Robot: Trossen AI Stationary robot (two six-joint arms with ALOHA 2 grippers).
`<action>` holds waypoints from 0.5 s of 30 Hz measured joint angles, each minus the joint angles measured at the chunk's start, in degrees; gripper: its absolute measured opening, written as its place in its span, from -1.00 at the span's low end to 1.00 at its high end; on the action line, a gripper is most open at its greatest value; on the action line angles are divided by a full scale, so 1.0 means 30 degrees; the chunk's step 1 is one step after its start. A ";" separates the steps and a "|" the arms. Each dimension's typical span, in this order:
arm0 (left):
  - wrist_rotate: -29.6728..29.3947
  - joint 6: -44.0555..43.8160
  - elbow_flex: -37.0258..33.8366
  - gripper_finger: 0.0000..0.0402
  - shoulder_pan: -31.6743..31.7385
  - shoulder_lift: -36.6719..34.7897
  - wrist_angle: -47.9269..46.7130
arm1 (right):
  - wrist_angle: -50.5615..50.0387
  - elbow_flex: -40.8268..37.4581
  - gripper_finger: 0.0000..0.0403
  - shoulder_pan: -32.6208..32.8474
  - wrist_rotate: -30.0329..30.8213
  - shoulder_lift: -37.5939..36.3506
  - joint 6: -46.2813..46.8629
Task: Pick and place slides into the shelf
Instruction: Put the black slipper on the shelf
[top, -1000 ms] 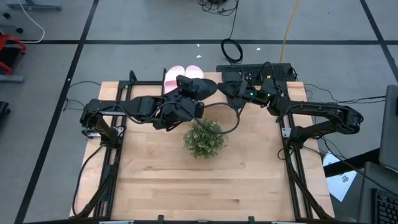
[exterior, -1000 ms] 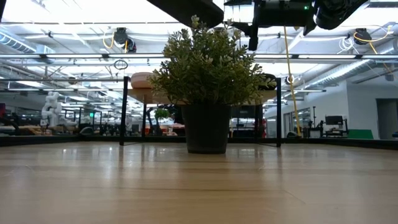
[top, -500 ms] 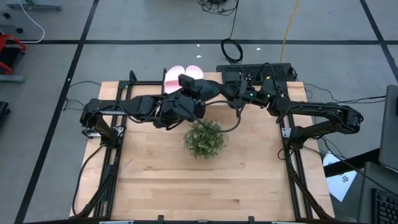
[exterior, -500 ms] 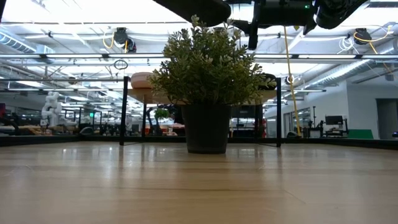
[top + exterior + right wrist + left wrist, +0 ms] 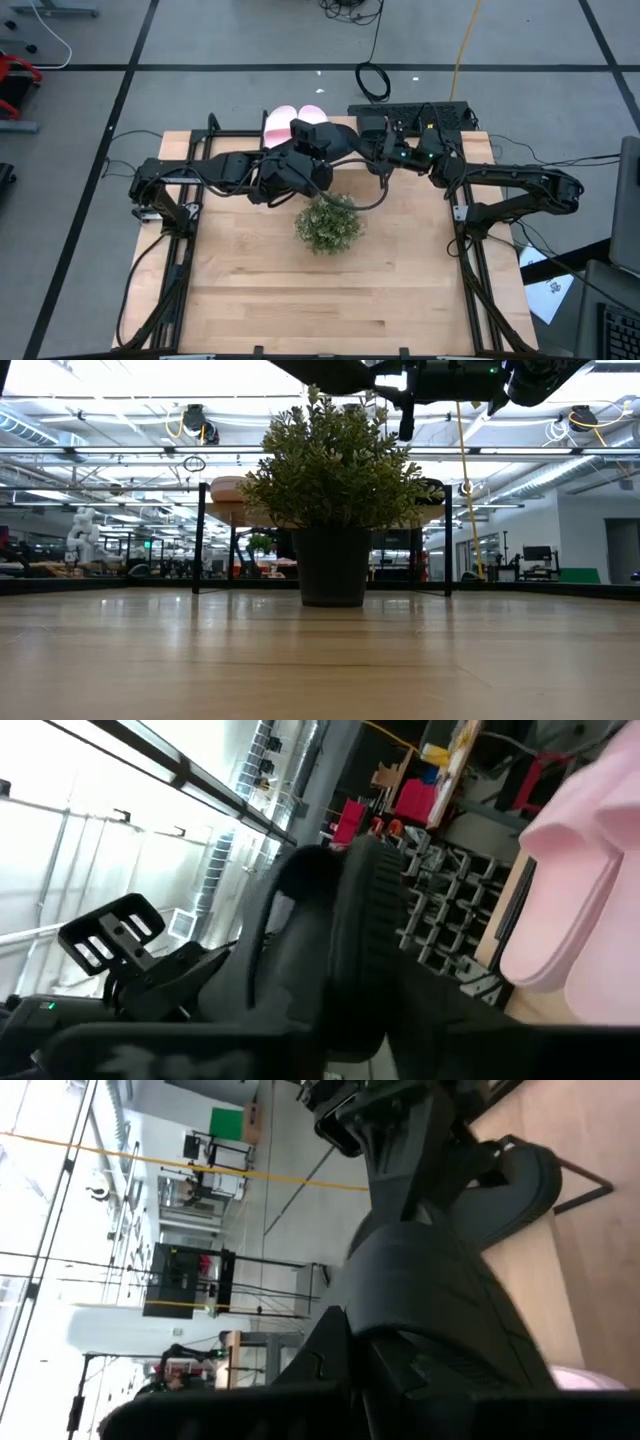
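a: starting on the left, what is the left tool [image 5: 322,143] doing?

b: it is clenched on a black slide [image 5: 340,145], holding it in the air over the back of the surface [image 5: 300,290], just beside the pale pink pair [image 5: 290,117] that already lies on the shelf [image 5: 480,140].

a: why hold it up there?

b: my guess is a handover. the right tool [image 5: 378,155] meets the slide's other end, so the shoe bridges the two arms above the plant [image 5: 328,222].

a: has the right tool got it?

b: its fingers sit around that end, but i cannot tell whether they have clamped yet. in the right wrist view the black slide [image 5: 340,940] fills the middle, with a pink slide [image 5: 580,890] close beyond.

a: and the other black slide?

b: it rests on the shelf's right part, mostly hidden under the right arm.

a: the surface and room?

b: pale wood planks, the potted plant [image 5: 335,490] near the middle; behind it the shelf's thin black legs, then a bright workshop with racks and ceiling lights. grey floor with black lines and cables around.
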 joint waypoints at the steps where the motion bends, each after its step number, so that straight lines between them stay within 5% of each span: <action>1: 0.0096 -0.0024 0.0000 -1.00 0.0000 0.0007 0.0004 | 0.0085 0.0004 -0.77 0.0000 0.0027 0.0000 -0.0248; 15: -0.0719 -0.0075 0.0000 -0.84 -0.1009 0.0023 0.0154 | 0.0190 0.0015 -0.85 -0.0216 -0.0915 0.0000 -0.1406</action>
